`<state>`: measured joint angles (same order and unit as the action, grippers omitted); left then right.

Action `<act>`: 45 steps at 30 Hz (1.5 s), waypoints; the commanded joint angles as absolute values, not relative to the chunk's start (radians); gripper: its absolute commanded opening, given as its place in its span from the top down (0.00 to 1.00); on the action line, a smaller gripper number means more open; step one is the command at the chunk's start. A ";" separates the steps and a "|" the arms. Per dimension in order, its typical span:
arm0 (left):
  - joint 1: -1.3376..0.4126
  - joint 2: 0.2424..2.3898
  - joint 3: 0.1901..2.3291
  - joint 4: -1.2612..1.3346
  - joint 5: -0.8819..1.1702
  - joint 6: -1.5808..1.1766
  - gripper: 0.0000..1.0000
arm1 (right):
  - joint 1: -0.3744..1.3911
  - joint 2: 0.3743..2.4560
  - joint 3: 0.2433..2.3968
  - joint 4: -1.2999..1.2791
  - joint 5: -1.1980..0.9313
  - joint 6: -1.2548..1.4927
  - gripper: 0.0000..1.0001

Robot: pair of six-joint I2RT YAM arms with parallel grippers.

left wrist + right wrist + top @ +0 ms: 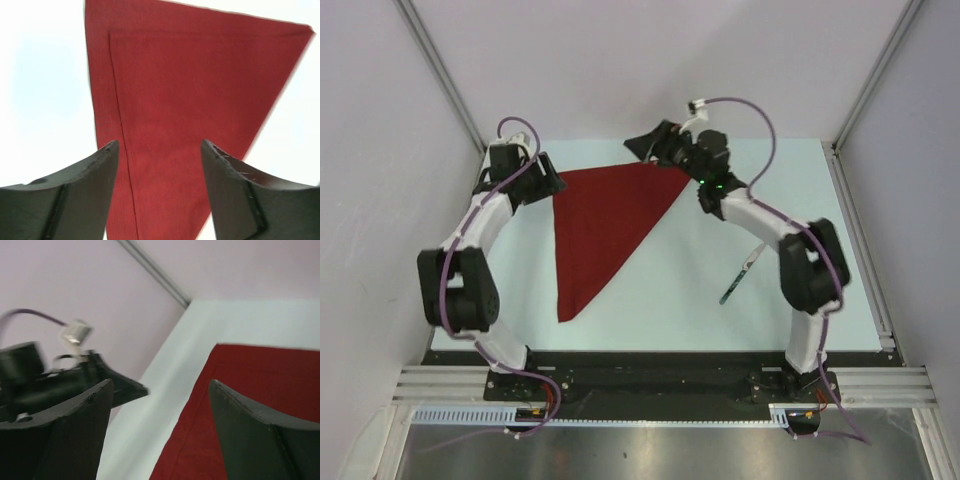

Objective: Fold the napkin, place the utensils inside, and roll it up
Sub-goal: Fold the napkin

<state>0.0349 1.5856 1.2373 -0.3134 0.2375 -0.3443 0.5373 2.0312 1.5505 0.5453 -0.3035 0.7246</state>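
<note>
The dark red napkin (pixel 605 225) lies flat on the white table, folded into a triangle with its long point toward the near edge. My left gripper (pixel 556 185) hovers at the napkin's far left corner, open; in the left wrist view the gripper (pixel 160 145) has only napkin (pixel 185 90) below the gap. My right gripper (pixel 642 146) is above the napkin's far edge, near the right corner, open and holding nothing; the right wrist view shows the gripper (pixel 161 382) over the napkin's hem (pixel 240 405). The utensils (pixel 738 278) lie right of the napkin, partly under the right arm.
The white table mat (pixel 660 310) ends at a black rail along the near side. Pale enclosure walls with metal posts (pixel 440 70) stand close behind and beside the table. In the right wrist view, the left gripper (pixel 100 380) shows dark against the left side wall.
</note>
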 commanded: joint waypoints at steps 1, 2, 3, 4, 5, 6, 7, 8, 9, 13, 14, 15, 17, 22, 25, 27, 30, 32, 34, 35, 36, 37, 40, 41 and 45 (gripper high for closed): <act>0.022 1.761 1.396 -0.265 0.190 -0.368 0.32 | 0.515 1.754 1.371 0.415 -0.333 0.563 0.20; 0.015 1.831 1.446 -0.262 0.175 -0.368 0.33 | 0.512 1.668 1.338 0.361 -0.324 0.543 0.20; 0.012 1.863 1.475 -0.262 0.151 -0.368 0.37 | 0.512 1.619 1.306 0.338 -0.319 0.529 0.20; 0.009 1.902 1.508 -0.268 0.134 -0.367 0.40 | 0.509 1.577 1.272 0.312 -0.313 0.509 0.20; 0.009 1.967 1.569 -0.275 0.127 -0.368 0.43 | 0.508 1.496 1.223 0.261 -0.307 0.500 0.20; 0.008 2.006 1.598 -0.279 0.120 -0.371 0.44 | 0.506 1.461 1.198 0.238 -0.301 0.492 0.20; 0.009 2.038 1.665 -0.303 0.109 -0.379 0.45 | 0.509 1.425 1.177 0.212 -0.284 0.480 0.20; 0.008 2.068 1.698 -0.313 0.106 -0.382 0.46 | 0.509 1.355 1.140 0.160 -0.272 0.468 0.20; 0.008 2.124 1.728 -0.321 0.104 -0.383 0.46 | 0.512 1.327 1.123 0.135 -0.262 0.463 0.20; -0.025 2.233 1.873 -0.359 0.052 -0.377 0.51 | 0.514 1.197 1.037 0.063 -0.213 0.480 0.20; -0.025 2.250 1.893 -0.367 0.045 -0.377 0.53 | 0.511 1.181 1.023 0.045 -0.207 0.495 0.20; -0.025 2.267 1.911 -0.371 0.043 -0.377 0.53 | 0.511 1.151 1.002 0.032 -0.203 0.500 0.20; -0.025 2.318 1.965 -0.399 0.035 -0.373 0.54 | 0.511 1.131 0.988 0.005 -0.192 0.511 0.20; -0.023 2.370 2.014 -0.455 0.020 -0.387 0.55 | 0.511 1.094 0.969 -0.077 -0.175 0.518 0.20; -0.021 2.347 1.978 -0.443 -0.023 -0.406 0.55 | 0.509 1.075 0.956 -0.087 -0.166 0.522 0.19; -0.021 2.344 1.970 -0.449 -0.032 -0.420 0.54 | 0.508 1.068 0.948 -0.089 -0.164 0.525 0.19; -0.014 2.367 2.002 -0.478 -0.020 -0.433 0.53 | 0.508 1.063 0.942 -0.094 -0.164 0.531 0.19; -0.011 2.390 2.026 -0.492 -0.011 -0.434 0.52 | 0.508 1.063 0.942 -0.095 -0.164 0.532 0.19; -0.009 2.405 2.057 -0.511 -0.008 -0.433 0.53 | 0.509 1.060 0.939 -0.097 -0.163 0.532 0.19; -0.008 2.411 2.068 -0.518 -0.008 -0.431 0.53 | 0.509 1.057 0.939 -0.098 -0.161 0.534 0.19; -0.006 2.421 2.080 -0.528 0.017 -0.431 0.53 | 0.508 1.055 0.939 -0.100 -0.160 0.532 0.19; -0.005 2.425 2.088 -0.531 0.023 -0.433 0.53 | 0.508 1.054 0.939 -0.101 -0.158 0.534 0.19; -0.003 2.447 2.117 -0.540 0.046 -0.442 0.55 | 0.508 1.048 0.936 -0.104 -0.156 0.535 0.19; -0.003 2.456 2.128 -0.545 0.051 -0.443 0.55 | 0.508 1.046 0.934 -0.106 -0.156 0.535 0.19; -0.003 2.490 2.189 -0.598 0.061 -0.440 0.57 | 0.506 1.045 0.930 -0.112 -0.152 0.537 0.19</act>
<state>-0.0097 2.4645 2.1101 -0.5465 0.0334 -0.4229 0.5102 1.0737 0.9367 -0.1097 -0.1684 0.5278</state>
